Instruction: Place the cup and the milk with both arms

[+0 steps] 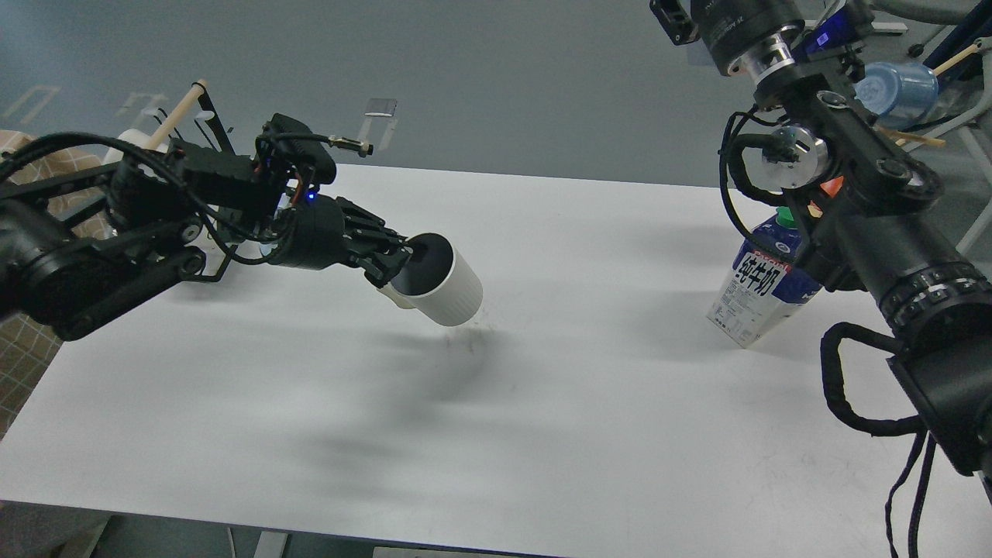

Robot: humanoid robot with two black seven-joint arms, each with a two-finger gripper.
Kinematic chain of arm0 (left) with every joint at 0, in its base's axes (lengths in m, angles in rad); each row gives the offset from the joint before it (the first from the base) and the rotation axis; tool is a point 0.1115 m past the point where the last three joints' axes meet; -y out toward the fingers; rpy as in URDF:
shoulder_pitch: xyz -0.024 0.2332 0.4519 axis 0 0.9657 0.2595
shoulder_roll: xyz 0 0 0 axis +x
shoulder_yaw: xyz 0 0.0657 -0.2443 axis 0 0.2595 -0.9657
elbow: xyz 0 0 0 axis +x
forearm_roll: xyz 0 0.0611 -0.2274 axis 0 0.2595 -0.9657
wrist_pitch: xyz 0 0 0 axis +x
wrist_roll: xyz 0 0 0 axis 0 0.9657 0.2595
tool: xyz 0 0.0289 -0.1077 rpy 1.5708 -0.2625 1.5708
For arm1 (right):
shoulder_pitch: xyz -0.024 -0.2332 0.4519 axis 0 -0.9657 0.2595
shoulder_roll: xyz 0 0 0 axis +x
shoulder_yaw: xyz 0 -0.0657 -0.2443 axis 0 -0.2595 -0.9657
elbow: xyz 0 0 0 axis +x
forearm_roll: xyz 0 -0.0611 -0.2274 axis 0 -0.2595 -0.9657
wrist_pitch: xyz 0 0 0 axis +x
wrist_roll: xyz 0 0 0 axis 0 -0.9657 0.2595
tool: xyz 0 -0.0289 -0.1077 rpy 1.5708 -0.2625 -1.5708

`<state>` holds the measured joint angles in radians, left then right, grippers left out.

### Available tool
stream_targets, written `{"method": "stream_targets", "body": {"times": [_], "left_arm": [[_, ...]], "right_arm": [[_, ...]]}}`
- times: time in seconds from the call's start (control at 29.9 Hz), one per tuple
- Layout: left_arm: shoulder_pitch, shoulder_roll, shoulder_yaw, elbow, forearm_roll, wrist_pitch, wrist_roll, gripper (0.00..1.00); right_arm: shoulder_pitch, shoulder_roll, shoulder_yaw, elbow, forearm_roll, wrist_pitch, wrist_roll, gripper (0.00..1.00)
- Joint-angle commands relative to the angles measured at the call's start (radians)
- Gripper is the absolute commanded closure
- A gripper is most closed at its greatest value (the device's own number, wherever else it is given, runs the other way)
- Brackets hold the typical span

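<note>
The cup [443, 285], off-white with a dark inside, is tilted with its mouth toward my left arm and hangs a little above the white table [542, 434], left of centre. My left gripper [397, 267] is shut on its rim, one finger inside and one outside; the handle shows just under the fingers. The milk [756, 291], a blue and white carton with a green cap [787, 217], leans at the right of the table. My right gripper [806, 229] is open, high above the table and out of view.
A blue cup [899, 87] hangs on a wooden peg rack beyond the table's far right corner. A white cup [128, 141] sits on a peg rack at the far left. Checked cloth [27, 349] lies off the table's left edge.
</note>
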<state>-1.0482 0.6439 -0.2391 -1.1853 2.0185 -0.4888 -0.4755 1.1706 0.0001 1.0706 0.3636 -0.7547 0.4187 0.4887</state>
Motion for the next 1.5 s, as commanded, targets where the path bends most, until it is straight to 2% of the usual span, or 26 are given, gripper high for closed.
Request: {"method": "stream_targets", "body": {"times": [0.0,0.37,0.7,0.74,0.77,0.8,0.87,1.04,1.27,1.47], "left_arm": [[-0.026,-0.038,0.093,0.067,0.005,0.0,-0.002,1.0],[-0.038,-0.125,0.145,0.19,0.006,0.0,-0.003,1.0],[-0.041,-0.15,0.176,0.213,0.003,0.0,-0.002,1.0],[-0.041,-0.148,0.176,0.213,0.002,0.0,-0.002,0.92],[-0.041,-0.15,0.176,0.213,-0.004,0.0,-0.002,0.68],[-0.042,-0.15,0.175,0.213,-0.006,0.0,-0.002,0.59],[-0.052,-0.15,0.175,0.211,-0.007,0.0,-0.003,0.27],[-0.079,-0.15,0.175,0.211,-0.007,0.0,-0.012,0.15],[-0.115,-0.148,0.175,0.196,-0.007,0.0,-0.013,0.14],[-0.22,-0.095,0.164,0.106,-0.062,0.0,-0.013,0.14]], "right_arm": [[0.0,0.0,0.0,0.001,0.0,0.0,0.0,0.0],[-0.006,0.0,0.0,0.001,0.0,0.0,0.0,0.0],[-0.008,0.0,0.0,0.001,0.0,0.0,0.0,0.0],[-0.008,0.0,0.0,0.001,0.0,0.002,0.0,0.0],[-0.009,0.0,0.0,0.001,0.0,0.002,0.0,0.0],[-0.009,0.0,0.0,0.001,0.0,0.002,0.0,0.0],[-0.011,0.0,0.0,0.001,0.0,0.002,0.0,0.0],[-0.014,0.0,-0.001,0.001,0.0,0.0,0.0,0.0],[-0.016,0.0,-0.001,0.001,0.0,0.002,0.0,0.0],[-0.017,0.0,-0.003,0.031,0.0,0.008,0.0,0.0]]}}
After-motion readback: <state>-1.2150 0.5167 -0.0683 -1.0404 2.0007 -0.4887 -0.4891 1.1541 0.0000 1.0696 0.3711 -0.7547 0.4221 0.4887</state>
